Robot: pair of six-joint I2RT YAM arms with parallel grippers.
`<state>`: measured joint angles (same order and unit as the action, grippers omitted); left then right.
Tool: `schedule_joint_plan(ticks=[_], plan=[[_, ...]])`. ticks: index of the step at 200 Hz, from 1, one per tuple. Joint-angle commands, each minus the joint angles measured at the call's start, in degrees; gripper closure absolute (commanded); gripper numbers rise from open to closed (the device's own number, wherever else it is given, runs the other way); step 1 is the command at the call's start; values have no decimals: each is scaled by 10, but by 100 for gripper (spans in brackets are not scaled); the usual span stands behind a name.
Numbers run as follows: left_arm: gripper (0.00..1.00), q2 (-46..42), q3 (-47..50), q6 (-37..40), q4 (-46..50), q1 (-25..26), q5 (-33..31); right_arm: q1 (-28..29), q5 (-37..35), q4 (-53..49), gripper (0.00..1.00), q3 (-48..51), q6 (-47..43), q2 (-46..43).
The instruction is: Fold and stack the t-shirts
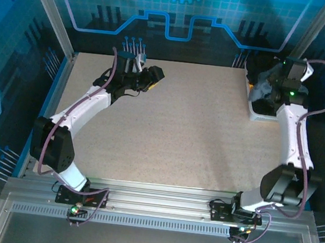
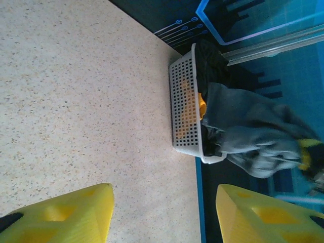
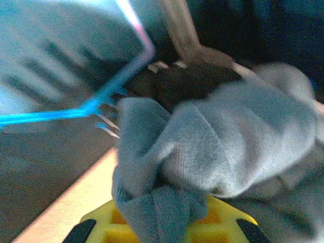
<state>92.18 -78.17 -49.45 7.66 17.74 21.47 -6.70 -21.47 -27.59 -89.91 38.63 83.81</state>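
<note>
Speckled beige tabletop [image 1: 178,135] stretches between the two arms, ringed by blue panelled walls. At its far right corner sits one white mesh basket [image 2: 185,101], and the t-shirts are bunched in it. A grey t-shirt [image 2: 253,136] spills over the rim, with a near-black t-shirt [image 2: 212,58] and an orange one deeper in; whether more lie beneath cannot be told. The right gripper [image 3: 162,225] is at the heap, jaws pinched shut on a fold of the grey t-shirt, so the cloth lies straight ahead of them, too crumpled to show a long axis. The left gripper [image 2: 164,212] hovers over the table's far left, well apart from the basket, jaws apart around nothing. The right arm is far nearer, so the lift looks to be its job
</note>
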Motion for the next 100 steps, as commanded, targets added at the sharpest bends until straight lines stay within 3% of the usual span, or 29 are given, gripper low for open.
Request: schedule_joint_plan(ticks=[1,23,49,96,100], plan=[[43,-18,-17,7,33,-4,-28,41,-38,10,100,-84,-21,-47],[43,-32,-24,19,65,-14,-54,96,-51,18,100,-177,-65,-44],[42,-64,-21,28,111,-34,-95,205,-85,17,100,-273,-130,-12],[34,-126,-29,51,222,-59,-204,397,-122,-24,100,-308,-111,92],[33,-129,-29,51,232,-60,-211,408,-113,-33,96,-308,-102,108]])
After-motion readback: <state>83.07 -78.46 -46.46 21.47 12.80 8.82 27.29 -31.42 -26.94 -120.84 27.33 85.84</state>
